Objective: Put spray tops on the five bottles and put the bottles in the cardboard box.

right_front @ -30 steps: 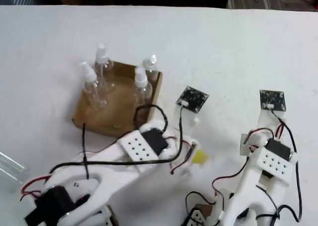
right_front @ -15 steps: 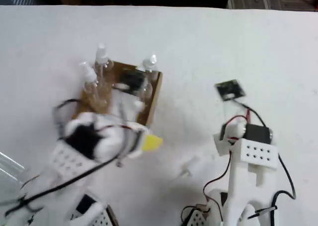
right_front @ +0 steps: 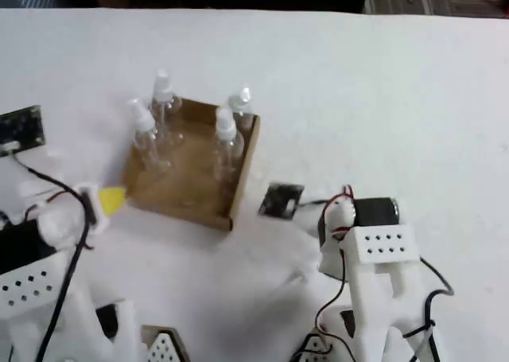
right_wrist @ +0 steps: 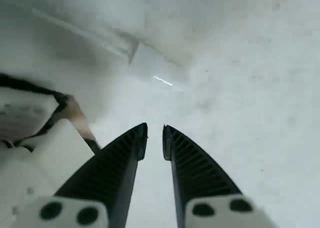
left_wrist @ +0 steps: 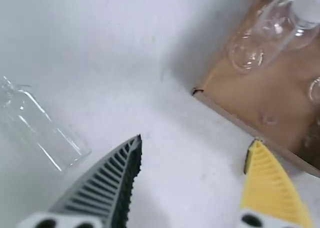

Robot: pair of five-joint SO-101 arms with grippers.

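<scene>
Left arm (right_front: 36, 274) at the table's near-left corner. The left gripper (left_wrist: 196, 140) hangs above the bare table top, just off the box's left side. Fingers spread wide, one dark (left_wrist: 117, 175), one yellow (left_wrist: 262, 180); nothing between them.

One clear bottle (left_wrist: 42, 125) lies on its side on the table (right_front: 382, 83). In the left wrist view it sits on the dark finger's side, apart from the gripper and well apart from the box corner.

Cardboard box (right_front: 179, 191) sits open-topped in the left half of the table, about midway between the far and near edges. Four bottles stand upright inside, each with a white spray top on:
- one at the box's left wall (right_front: 145, 139)
- one at its far-left corner (right_front: 165, 101)
- one against its right wall (right_front: 227, 143)
- one at its far-right corner (right_front: 241, 107)

The near part of the box floor is bare brown card.

A loose white spray top (right_wrist: 155, 70) lies flat on the table just ahead of the right gripper's tips, not touching them.

Right arm (right_front: 374, 254) rises from the near edge, right of centre. Right gripper (right_wrist: 154, 129) points down at the table. Its two dark ribbed fingers (right_wrist: 122, 158) are drawn almost together with a thin slit left between them, and they grip nothing.
</scene>
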